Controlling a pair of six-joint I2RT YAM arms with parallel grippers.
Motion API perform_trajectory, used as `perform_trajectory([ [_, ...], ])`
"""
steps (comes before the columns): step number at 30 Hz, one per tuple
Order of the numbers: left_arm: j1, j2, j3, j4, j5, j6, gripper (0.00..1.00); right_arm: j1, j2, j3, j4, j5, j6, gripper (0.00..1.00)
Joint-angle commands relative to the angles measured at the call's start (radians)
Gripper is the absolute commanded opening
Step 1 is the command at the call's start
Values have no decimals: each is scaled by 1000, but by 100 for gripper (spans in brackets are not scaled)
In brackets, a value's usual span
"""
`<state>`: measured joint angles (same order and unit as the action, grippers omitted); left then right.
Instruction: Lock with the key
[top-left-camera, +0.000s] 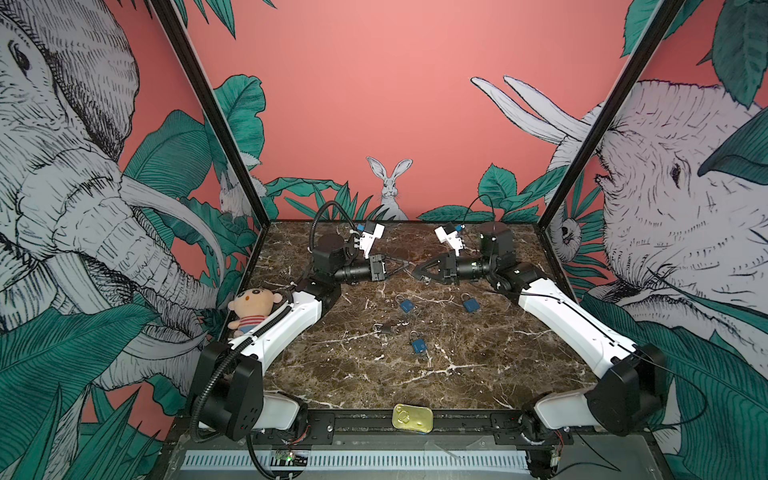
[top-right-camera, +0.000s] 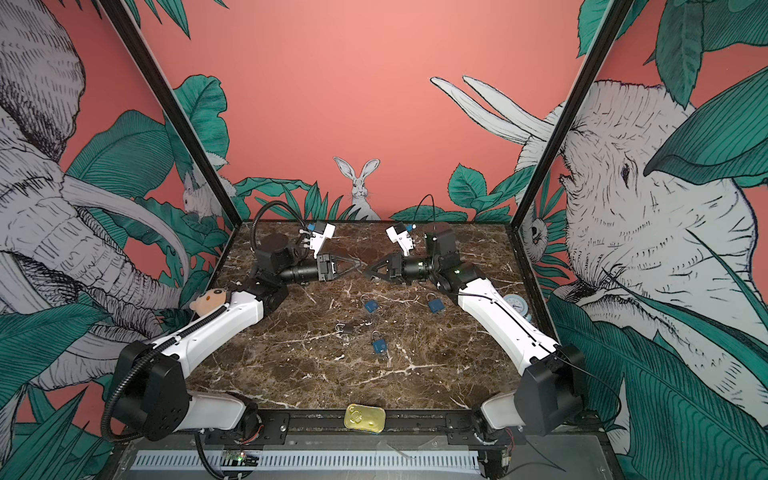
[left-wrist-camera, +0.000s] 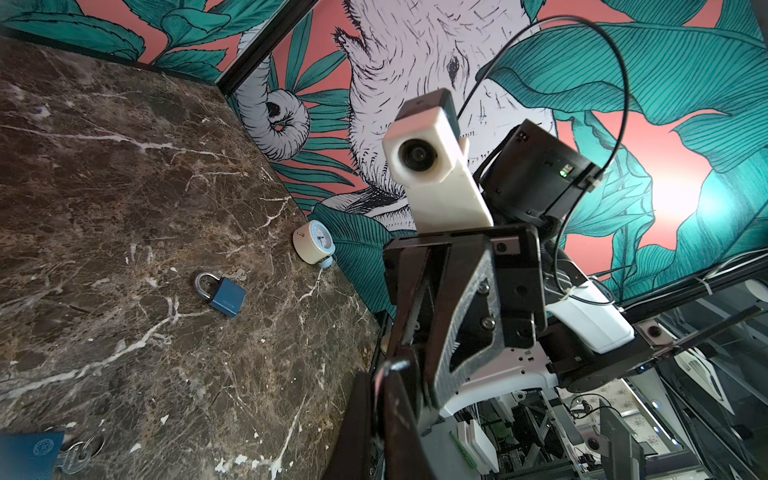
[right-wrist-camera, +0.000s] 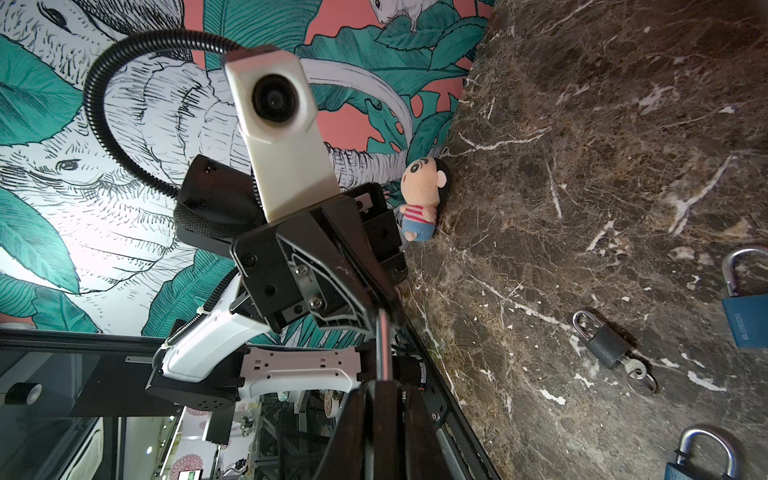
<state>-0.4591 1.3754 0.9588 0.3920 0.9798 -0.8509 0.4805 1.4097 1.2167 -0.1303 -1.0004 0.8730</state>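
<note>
Black padlock (top-left-camera: 386, 329) well apart from the right tool (top-left-camera: 416, 269)

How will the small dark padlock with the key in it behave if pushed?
The dark padlock lies flat on the marble table, so it will probably slide, not roll. Its key and ring stick out the bottom and may snag or swing. Metal shackle: likely heavy for its size.
</note>
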Motion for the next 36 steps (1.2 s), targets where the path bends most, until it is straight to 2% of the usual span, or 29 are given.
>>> perform_trajectory([
  [1, -59, -15, -45, -46, 53, -1, 0, 21, 7, 51, 195, -15, 11, 0],
  [18, -193, -48, -73, -24, 76, -33, 0, 30, 93, 88, 234, 22, -5, 0],
  [23, -192, -67, -88, -31, 24, -17, 0, 30, 94, 89, 210, 33, -26, 0],
  [28, -139, -57, -52, -33, -19, -19, 0, 33, 68, 47, 161, 29, -57, 0],
  [33, -48, -31, -51, 137, -15, -166, 0, 42, 37, 7, 79, 33, -114, 0],
  [36, -22, -20, -38, 208, -5, -225, 0, 45, 19, -16, 51, 36, -129, 0],
])
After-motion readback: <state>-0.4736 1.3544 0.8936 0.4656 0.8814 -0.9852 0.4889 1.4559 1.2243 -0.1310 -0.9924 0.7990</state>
